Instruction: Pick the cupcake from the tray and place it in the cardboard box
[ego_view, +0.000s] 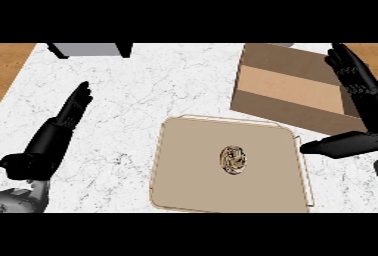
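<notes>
The white marble counter (148, 90) fills most of the head view, with wooden floor showing at the upper corners. No writing or label can be read on anything here. A tan tray (192, 170) with rounded corners and a low raised rim lies in the lower middle of the counter; the only thing in it is the cupcake (233, 160), seen from above as a small round brown-and-cream shape, at about the tray's centre and apart from every rim. The cardboard box (295, 87) sits beyond the tray's far right corner, brown with a paler band across its top face; whether it is open and what it holds cannot be told. A grey block (90, 49) stands at the far left edge. The left hand (68, 116) rests at the left, fingers straight and pressed together, touching nothing. The right hand (354, 75) lies over the box's right side, fingers straight, thumb spread toward the tray's right rim, holding nothing.
</notes>
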